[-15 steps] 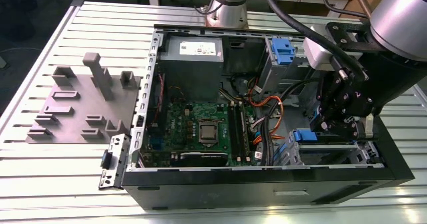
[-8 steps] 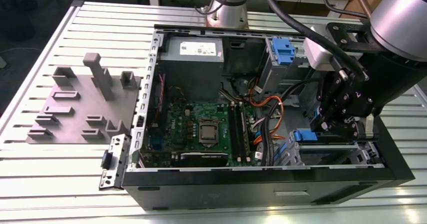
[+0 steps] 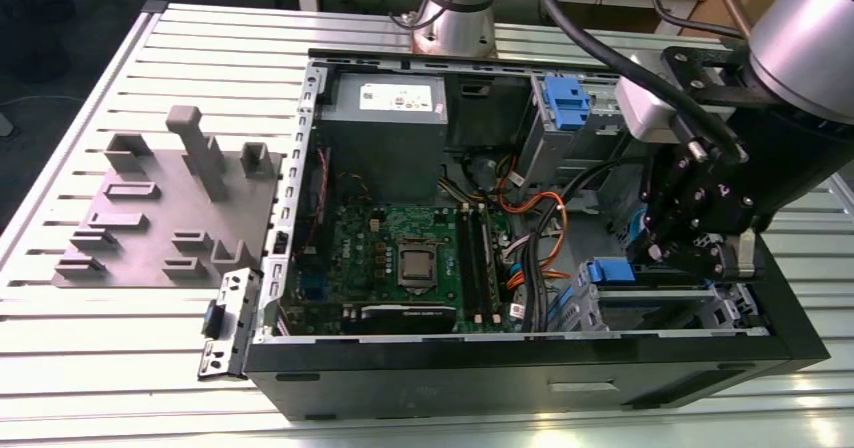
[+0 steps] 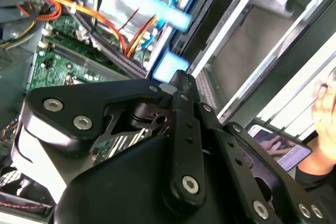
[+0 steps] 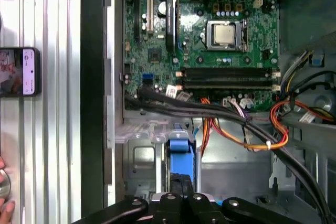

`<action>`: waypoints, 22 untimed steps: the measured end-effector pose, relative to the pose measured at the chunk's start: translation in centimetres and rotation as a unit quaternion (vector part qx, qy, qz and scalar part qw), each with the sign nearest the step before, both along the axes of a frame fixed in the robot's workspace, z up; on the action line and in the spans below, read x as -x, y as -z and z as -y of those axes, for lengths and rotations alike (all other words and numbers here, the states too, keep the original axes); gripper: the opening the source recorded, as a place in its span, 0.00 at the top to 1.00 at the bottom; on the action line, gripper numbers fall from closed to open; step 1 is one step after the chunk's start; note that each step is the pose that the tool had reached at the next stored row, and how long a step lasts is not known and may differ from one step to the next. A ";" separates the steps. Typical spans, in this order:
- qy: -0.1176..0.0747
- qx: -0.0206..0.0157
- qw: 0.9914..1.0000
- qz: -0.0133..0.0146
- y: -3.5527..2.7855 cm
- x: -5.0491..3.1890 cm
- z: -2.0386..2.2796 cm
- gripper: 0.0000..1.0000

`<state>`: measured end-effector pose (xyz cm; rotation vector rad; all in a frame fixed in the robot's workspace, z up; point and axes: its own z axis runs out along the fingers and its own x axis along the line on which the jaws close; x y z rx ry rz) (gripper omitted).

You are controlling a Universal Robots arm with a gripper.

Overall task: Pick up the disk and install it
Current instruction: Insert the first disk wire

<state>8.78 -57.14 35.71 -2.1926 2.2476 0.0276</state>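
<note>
Where gripper [image 5: 181,187] hangs inside case [image 3: 534,356] | disk [image 5: 178,156] just beside its tip

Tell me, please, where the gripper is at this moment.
In the exterior view the gripper is on the exterior view's right, inside the open computer case, just above the drive bay and beside a blue tab.

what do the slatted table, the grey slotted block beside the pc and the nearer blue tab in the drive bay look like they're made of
Slatted table: likely bare aluminium; ribbed profiles, dull silver sheen.
Grey slotted block: probably plastic, maybe printed; even matte grey, no glints, though painted metal is possible.
Blue tab: plastic, most likely; solid bright colour, slight gloss.
</note>
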 end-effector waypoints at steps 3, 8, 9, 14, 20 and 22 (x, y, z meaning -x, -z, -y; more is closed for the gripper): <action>0.000 0.000 1.000 0.000 0.00 -1.13 -0.04 0.89; 0.000 0.000 1.000 0.000 0.00 -2.52 -0.26 0.89; 0.000 0.000 1.000 0.000 0.00 -2.87 -0.32 0.89; 0.000 0.000 1.000 -0.001 0.01 -4.33 -0.71 0.89; 0.000 0.000 1.000 -0.004 0.00 -5.79 -1.45 0.89; 0.000 0.000 1.000 -0.005 0.01 -6.02 -2.05 0.89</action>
